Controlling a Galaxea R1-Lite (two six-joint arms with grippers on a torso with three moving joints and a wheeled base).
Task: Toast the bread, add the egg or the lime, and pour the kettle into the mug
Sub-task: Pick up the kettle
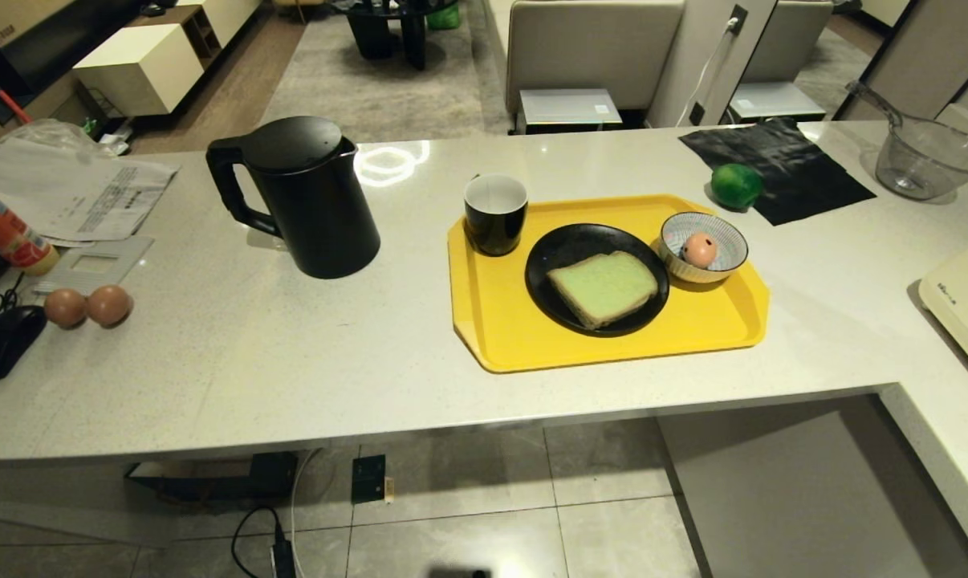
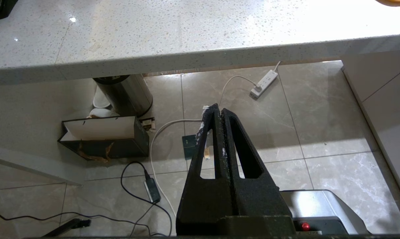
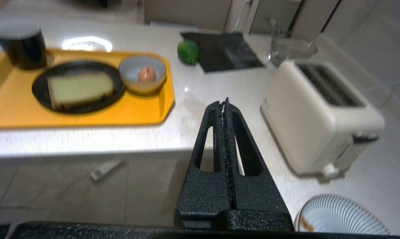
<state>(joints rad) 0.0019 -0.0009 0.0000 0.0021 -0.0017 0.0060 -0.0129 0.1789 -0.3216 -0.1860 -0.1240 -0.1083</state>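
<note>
Head view: bread (image 1: 604,287) flat on black plate (image 1: 592,277), yellow tray (image 1: 532,337); mug (image 1: 495,213), egg (image 1: 699,250) in striped bowl (image 1: 705,247) alongside; lime (image 1: 736,185), kettle (image 1: 295,197) off-tray. Left wrist view: left gripper (image 2: 216,111) pressed together, empty, below the counter edge (image 2: 186,59). Right wrist view: right gripper (image 3: 225,103) pressed together, empty; bread ahead toward the robot's left, toaster (image 3: 319,116) just beside on the other side; right arm nearer; bowl crowds the plate.
</note>
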